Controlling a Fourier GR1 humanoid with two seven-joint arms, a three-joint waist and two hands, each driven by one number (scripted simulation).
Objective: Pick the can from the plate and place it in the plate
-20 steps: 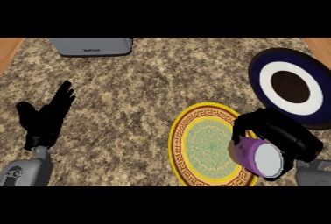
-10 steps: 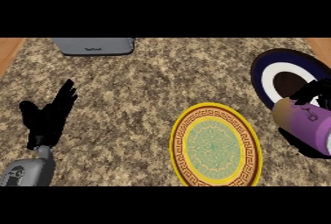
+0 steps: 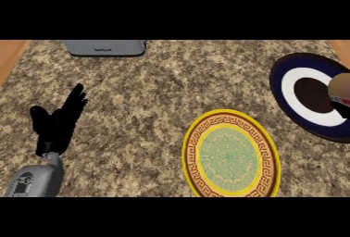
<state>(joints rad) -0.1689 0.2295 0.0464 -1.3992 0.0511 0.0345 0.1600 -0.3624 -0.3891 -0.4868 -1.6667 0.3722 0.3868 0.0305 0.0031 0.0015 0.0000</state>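
Observation:
The can shows only partly at the right edge, tan with a purple band, held above the dark blue plate, which has a white ring and a brown centre. My right hand is almost out of view. Only a dark finger shows under the can, curled against it. The yellow plate with a green patterned centre lies at the lower middle right and has nothing on it. Far to the left, my left hand is open with its fingers up, resting above the counter.
A grey appliance sits at the counter's far edge, top left. The speckled stone counter spreads between my hands. Wooden strips border it at the left and right.
The can has gone from over the yellow plate up and to the right, over the dark blue plate. It and my right hand have slid mostly out of view. The left hand has barely moved.

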